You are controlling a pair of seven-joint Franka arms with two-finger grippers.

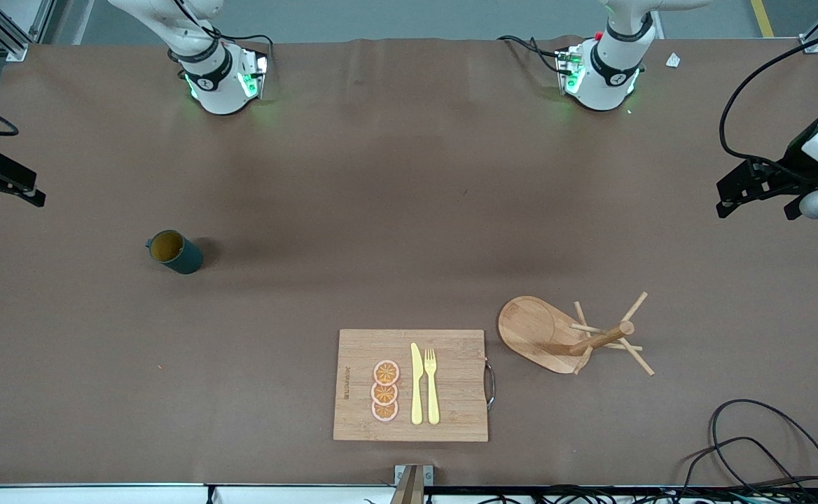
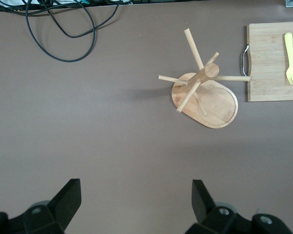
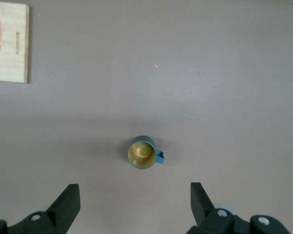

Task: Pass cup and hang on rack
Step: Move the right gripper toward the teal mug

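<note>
One cup (image 1: 174,252) – one rack (image 1: 570,336) – three orange slices (image 1: 385,390).

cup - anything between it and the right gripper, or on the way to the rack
Nothing visible blocks either. The open right gripper hangs over bare table by the upright cup. Between cup and rack lies open table; the cutting board sits nearer the front camera, off that line. The open left gripper waits.

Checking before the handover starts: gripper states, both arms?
Left gripper: open, holding nothing, up over bare table near the rack.
Right gripper: open, holding nothing, up over the table near the cup.
</note>
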